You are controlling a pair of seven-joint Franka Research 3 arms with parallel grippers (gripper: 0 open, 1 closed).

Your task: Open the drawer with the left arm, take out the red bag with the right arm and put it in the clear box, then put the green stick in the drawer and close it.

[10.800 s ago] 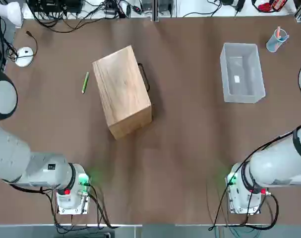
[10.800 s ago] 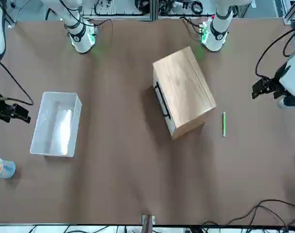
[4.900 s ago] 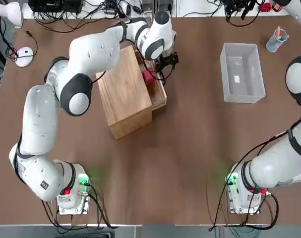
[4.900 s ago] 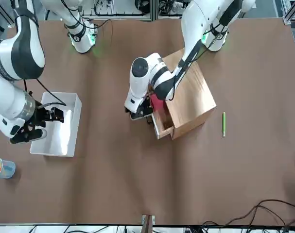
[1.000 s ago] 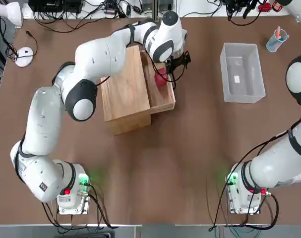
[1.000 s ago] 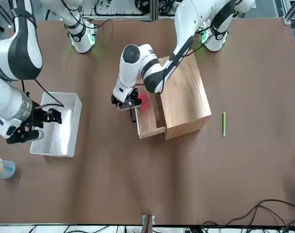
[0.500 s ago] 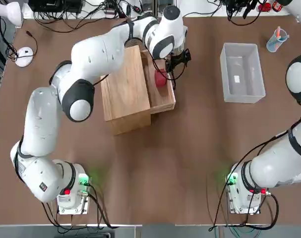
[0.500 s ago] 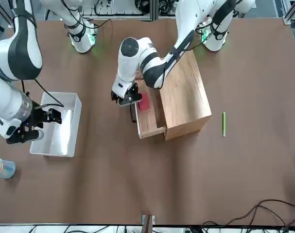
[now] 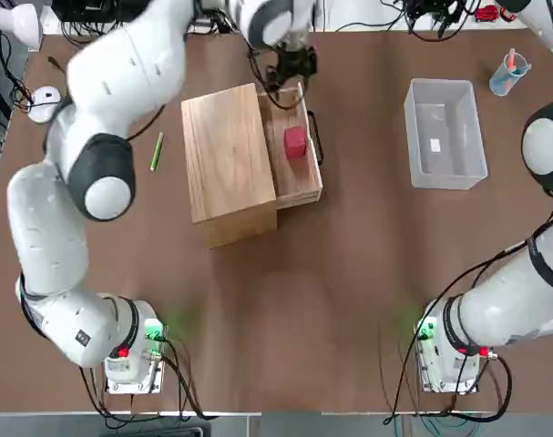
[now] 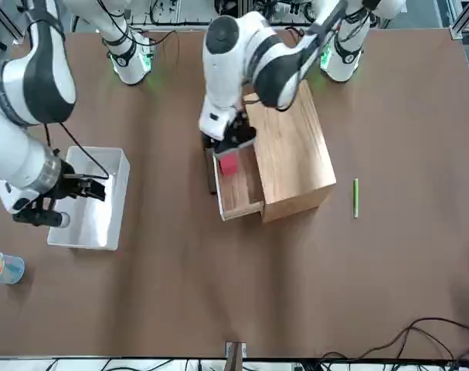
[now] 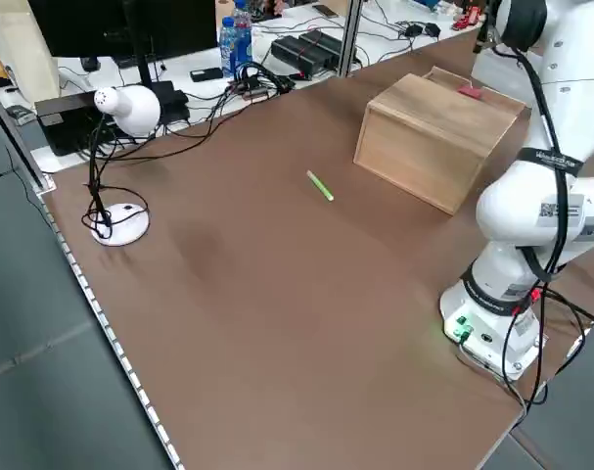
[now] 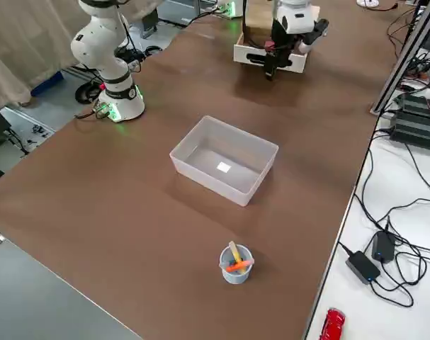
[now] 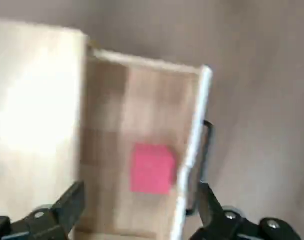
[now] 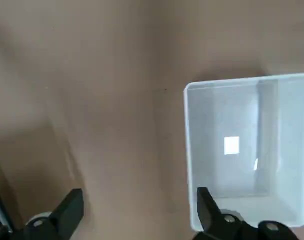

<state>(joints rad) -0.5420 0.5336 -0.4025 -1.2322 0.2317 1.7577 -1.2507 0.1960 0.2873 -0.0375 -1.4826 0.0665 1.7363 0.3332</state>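
a blue cup [image 12: 235, 263] of sticks stands beyond the clear box [image 9: 445, 134] as the left gripper [image 10: 229, 136], fingers spread and empty, hangs over the drawer [image 9: 292, 151] holding the red bag [image 9: 294, 142]; the green stick [image 9: 157, 151] lies alongside the wooden box [image 9: 229, 164]

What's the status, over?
Left end effector open, above the drawer, empty. Right end effector open by clear box. Red bag in open drawer, unobstructed.

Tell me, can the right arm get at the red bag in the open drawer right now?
Probably yes. The red bag lies uncovered in the pulled-out drawer. The left gripper, open, hangs just beside it, so it may crowd the right gripper, open near the clear box.
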